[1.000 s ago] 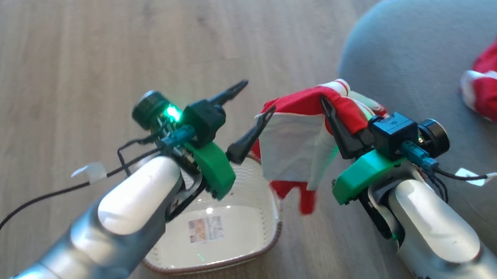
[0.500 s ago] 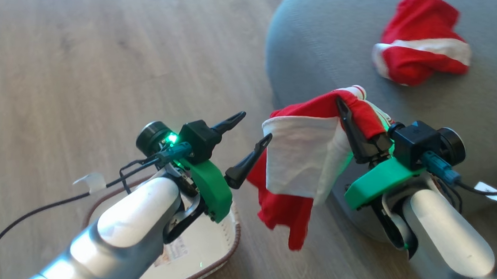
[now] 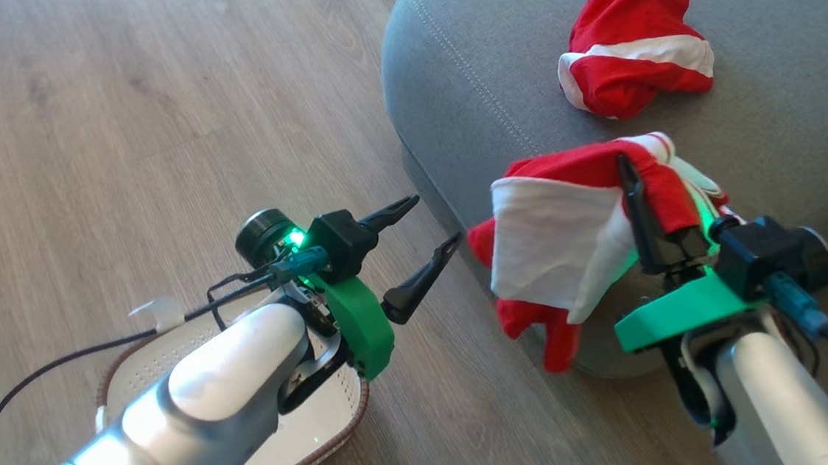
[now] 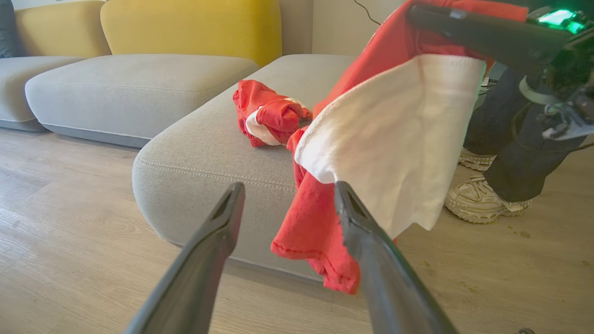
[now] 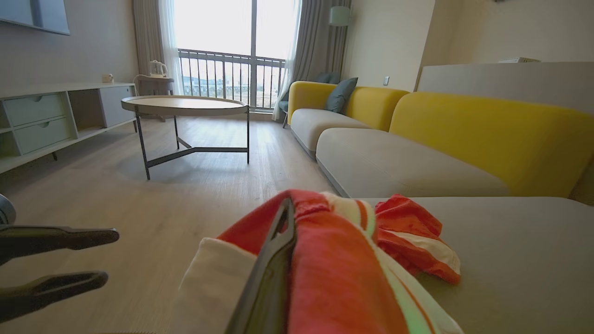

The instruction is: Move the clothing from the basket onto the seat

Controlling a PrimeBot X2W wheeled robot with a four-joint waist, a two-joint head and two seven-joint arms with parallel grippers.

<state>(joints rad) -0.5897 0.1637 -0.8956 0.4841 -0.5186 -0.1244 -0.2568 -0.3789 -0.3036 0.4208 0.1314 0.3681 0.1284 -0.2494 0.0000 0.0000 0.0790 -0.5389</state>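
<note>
My right gripper [image 3: 644,166] is shut on a red garment with a broad white band [image 3: 560,251]. The garment hangs over the near rounded edge of the grey seat [image 3: 486,61], and cloth hides one finger. A second red and white garment [image 3: 631,57] lies crumpled on the seat beyond it. My left gripper [image 3: 435,219] is open and holds nothing, over the floor just left of the hanging garment [image 4: 399,134]. The cream-white basket [image 3: 153,360] sits on the floor under my left forearm, which covers much of it. The part of its inside that shows is bare.
A person's legs and pale shoes [image 4: 482,204] stand on the wooden floor to the right of the seat. Further grey cushions with yellow backs [image 5: 487,134] run behind it. A round coffee table [image 5: 185,105] and a low cabinet [image 5: 41,120] stand farther off.
The head view has swung toward the seat. My right gripper has carried the garment from beside the basket to the seat's edge. My left gripper stays open.
</note>
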